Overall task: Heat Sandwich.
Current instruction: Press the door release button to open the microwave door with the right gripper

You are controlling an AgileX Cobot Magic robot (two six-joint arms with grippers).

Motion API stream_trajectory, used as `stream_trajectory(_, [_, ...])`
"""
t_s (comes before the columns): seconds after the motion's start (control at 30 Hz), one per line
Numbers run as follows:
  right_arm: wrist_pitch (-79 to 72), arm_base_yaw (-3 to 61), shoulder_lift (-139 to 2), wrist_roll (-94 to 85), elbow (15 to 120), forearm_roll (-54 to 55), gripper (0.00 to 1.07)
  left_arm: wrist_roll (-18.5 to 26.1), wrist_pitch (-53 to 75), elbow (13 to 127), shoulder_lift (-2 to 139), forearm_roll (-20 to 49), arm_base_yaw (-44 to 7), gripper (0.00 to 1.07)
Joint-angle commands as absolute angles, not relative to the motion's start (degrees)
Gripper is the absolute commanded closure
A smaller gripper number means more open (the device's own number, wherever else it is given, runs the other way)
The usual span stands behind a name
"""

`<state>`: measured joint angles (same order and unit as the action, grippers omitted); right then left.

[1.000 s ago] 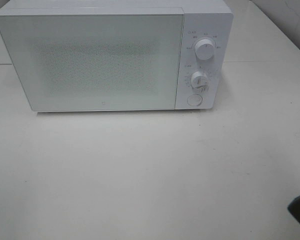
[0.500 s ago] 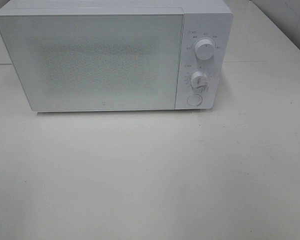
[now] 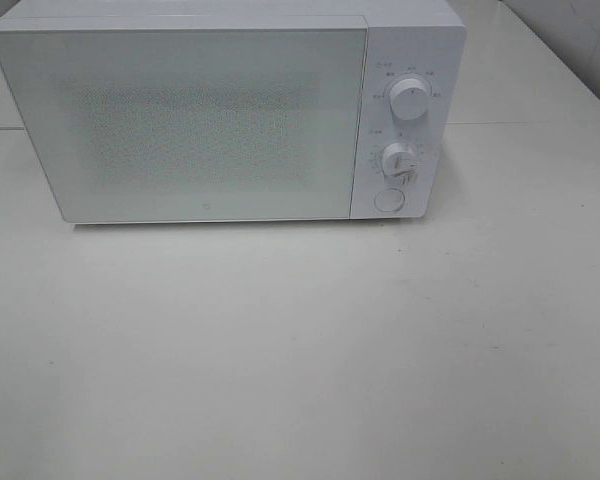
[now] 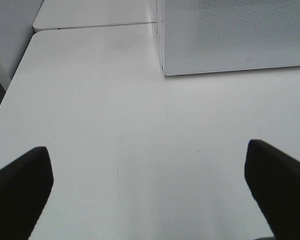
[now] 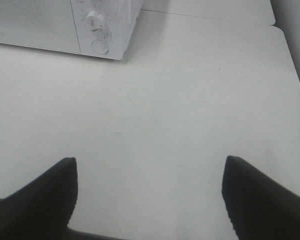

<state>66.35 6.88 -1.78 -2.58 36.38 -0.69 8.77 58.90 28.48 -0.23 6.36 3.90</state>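
A white microwave (image 3: 220, 110) stands at the back of the table with its door shut; it has two knobs (image 3: 409, 100) and a round button on its right panel. It also shows in the left wrist view (image 4: 235, 35) and the right wrist view (image 5: 65, 25). The sandwich is not in view; the frosted door hides the inside. My left gripper (image 4: 147, 195) is open and empty above bare table, left of the microwave. My right gripper (image 5: 150, 200) is open and empty above bare table, right of the microwave. Neither gripper shows in the exterior high view.
The white table (image 3: 300, 350) stretches in front of the microwave. A seam to a second table runs behind it (image 4: 90, 25). The table's left edge (image 4: 10, 95) and right edge (image 5: 295, 75) lie near the grippers.
A dark part of the right arm at the lower right edge of the exterior high view has withdrawn out of sight. The microwave has not moved.
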Motion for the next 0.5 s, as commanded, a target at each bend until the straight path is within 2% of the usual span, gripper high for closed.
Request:
stream_trajectory(0.03, [64.0,5.21,0.69,-2.23,33.92,-1.09,0.31,8.65,59.07,28.3,-1.83,6.53,3.95,0.03])
stream_trajectory(0.17, [59.24,4.01,1.72,-2.23,28.65,-1.09,0.31,8.65,59.07,28.3,-1.72,6.53,3.95,0.03])
stream_trajectory(0.5, [59.13,4.01,1.72,-2.23,28.88,-0.97,0.31,8.65,59.07,28.3,-1.49,6.47,3.95,0.03])
